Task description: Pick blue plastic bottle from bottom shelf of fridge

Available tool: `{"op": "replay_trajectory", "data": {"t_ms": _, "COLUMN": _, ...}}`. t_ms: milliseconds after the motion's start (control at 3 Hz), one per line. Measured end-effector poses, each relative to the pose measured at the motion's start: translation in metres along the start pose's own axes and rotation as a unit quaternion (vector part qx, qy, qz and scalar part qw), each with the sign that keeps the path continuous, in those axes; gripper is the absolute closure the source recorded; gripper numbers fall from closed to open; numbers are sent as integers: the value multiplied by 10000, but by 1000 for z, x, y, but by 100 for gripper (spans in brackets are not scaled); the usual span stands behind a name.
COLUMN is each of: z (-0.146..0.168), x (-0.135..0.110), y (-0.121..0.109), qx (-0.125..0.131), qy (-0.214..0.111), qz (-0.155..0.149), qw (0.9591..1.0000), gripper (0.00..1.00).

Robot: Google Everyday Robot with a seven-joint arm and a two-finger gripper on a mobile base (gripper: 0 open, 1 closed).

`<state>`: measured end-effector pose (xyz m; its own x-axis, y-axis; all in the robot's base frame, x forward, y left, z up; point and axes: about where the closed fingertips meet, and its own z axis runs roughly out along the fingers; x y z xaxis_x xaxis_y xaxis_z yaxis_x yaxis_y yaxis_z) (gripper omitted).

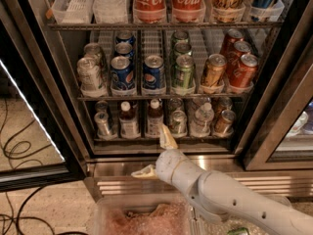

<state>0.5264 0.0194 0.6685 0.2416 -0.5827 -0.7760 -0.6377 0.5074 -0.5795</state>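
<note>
The fridge [57, 77] stands open, with a black frame and wire shelves. On the bottom shelf [122, 141] two small bottles with white caps, dark contents and pale bluish labels stand side by side: one [129, 121] left, one [155, 118] right. My gripper [156, 154] is open and empty, just in front of and below the shelf's front rail. Its upper fingertip [167, 137] is right before the right-hand bottle; the lower finger [144, 172] is over the steel base.
A clear water bottle [202, 119] and silver cans [178, 122] share the bottom shelf. Blue, green and orange cans [153, 72] fill the shelf above. The glass door [29, 131] hangs open at left, with cables [14, 151] on the floor. A clear plastic bin [142, 214] is below my arm.
</note>
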Motion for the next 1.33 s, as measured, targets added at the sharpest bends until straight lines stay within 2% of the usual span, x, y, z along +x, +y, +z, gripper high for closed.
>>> {"op": "replay_trajectory", "data": {"t_ms": 333, "z": 6, "x": 7, "y": -16, "qx": 5, "qy": 50, "qz": 7, "qw": 10000, "gripper": 0}}
{"op": "replay_trajectory", "data": {"t_ms": 667, "z": 31, "x": 21, "y": -51, "qx": 45, "qy": 120, "qz": 23, "qw": 9999, "gripper": 0}}
{"op": "replay_trajectory", "data": {"t_ms": 1000, "z": 32, "x": 21, "y": -51, "qx": 38, "qy": 106, "qz": 38, "qw": 9999, "gripper": 0}}
{"op": "replay_trajectory", "data": {"t_ms": 1333, "z": 79, "x": 44, "y": -88, "qx": -39, "qy": 271, "qz": -57, "qw": 9996, "gripper": 0}}
